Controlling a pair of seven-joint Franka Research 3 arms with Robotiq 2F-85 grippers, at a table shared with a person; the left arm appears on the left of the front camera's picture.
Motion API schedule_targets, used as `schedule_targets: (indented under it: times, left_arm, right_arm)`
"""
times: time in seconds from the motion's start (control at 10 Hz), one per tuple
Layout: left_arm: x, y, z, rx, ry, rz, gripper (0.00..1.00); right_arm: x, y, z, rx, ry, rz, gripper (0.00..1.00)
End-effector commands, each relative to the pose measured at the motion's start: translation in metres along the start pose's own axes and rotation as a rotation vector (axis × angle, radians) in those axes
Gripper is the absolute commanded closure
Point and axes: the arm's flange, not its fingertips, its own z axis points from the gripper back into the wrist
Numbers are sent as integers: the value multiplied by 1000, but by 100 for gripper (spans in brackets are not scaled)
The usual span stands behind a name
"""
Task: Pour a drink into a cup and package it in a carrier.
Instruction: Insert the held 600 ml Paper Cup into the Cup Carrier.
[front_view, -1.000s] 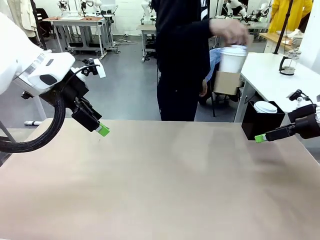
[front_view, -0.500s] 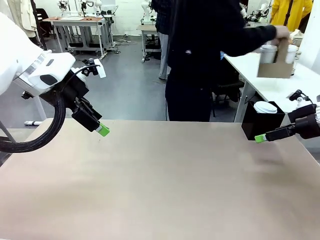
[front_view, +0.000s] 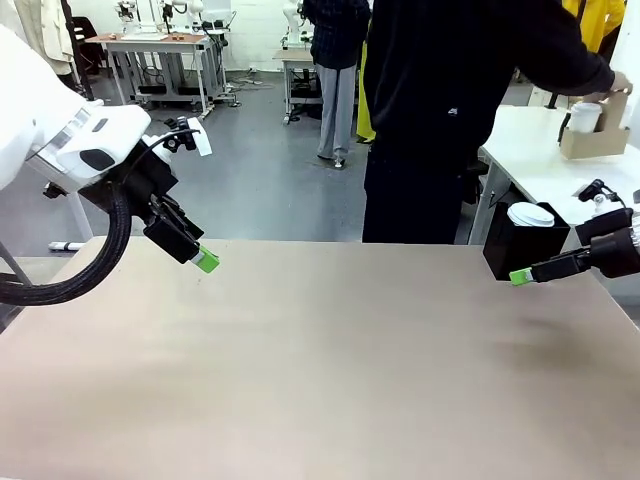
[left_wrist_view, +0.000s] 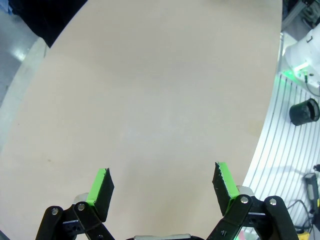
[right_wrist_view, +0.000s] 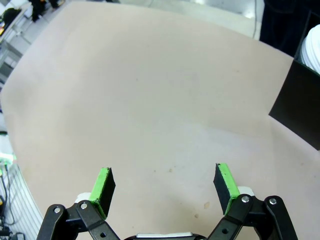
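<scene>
- The left tool (front_view: 205, 262) hangs above the left part of the beige counter (front_view: 320, 370), tilted down toward it; in the left wrist view its jaws stand wide apart with nothing between them, and the green pads (left_wrist_view: 101, 186) frame only bare counter surface.
- The middle of the counter carries nothing, and only the black box at the right lies within easy reach of an arm.
- A person in dark clothing stands at the far edge, turned toward a white side counter (front_view: 540, 160) at the right, one arm stretched out over it.
- At the right edge of the beige counter sits a black box (front_view: 522, 243) with a white lid on top; the right tool (front_view: 519, 276) hovers just beside it, also open and empty, as the right wrist view confirms (right_wrist_view: 162, 187).
- On the white side counter stands the carrier (front_view: 594, 138), a small brown cardboard piece, with a white cup (front_view: 585, 116) seated in it. The person's hand (front_view: 621, 88) is at its top, seemingly on the handle.
- Judging by the cup sitting in the carrier, the packaging looks done or nearly so; whether the cup holds drink cannot be told from here.
- What may remain is only for the hand to let go of the carrier.
</scene>
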Motion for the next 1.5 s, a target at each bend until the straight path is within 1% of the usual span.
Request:
schedule_targets:
  times: [0.0, 1.4]
  left_arm:
    - [-1, 2, 0, -9, -15, -10, 0]
    - [-1, 2, 0, -9, -15, -10, 0]
  right_arm:
    - [0, 1, 0, -5, 2, 1, 0]
    - [0, 1, 0, -5, 2, 1, 0]
